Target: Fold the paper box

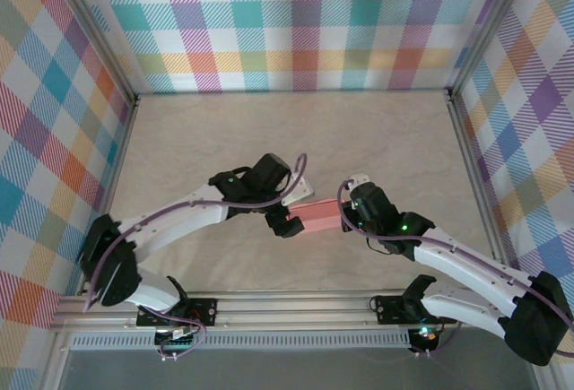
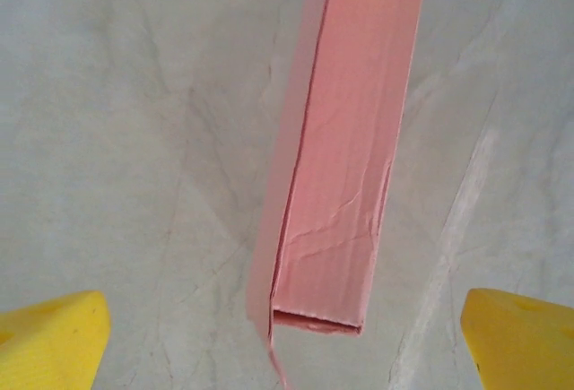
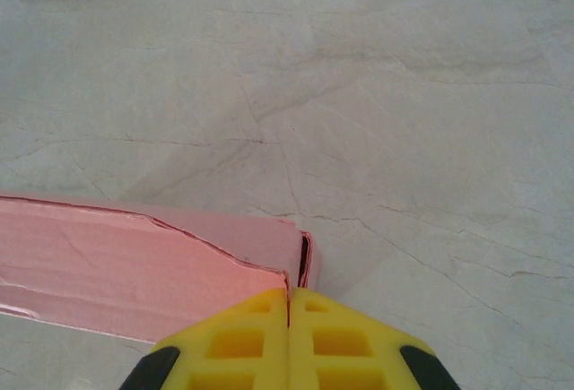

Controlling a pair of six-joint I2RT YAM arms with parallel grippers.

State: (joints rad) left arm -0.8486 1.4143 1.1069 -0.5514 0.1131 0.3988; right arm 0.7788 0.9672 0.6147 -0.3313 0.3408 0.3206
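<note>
Box held at mid-table by the right gripper.
Table is pale and marbled. The pink box lies at frame centre in the top view, long and creased. Left gripper sits at its left end, yellow fingers spread wide and not touching the card. Right gripper at the right end has its fingers pressed together, pinching the box's end corner.
</note>
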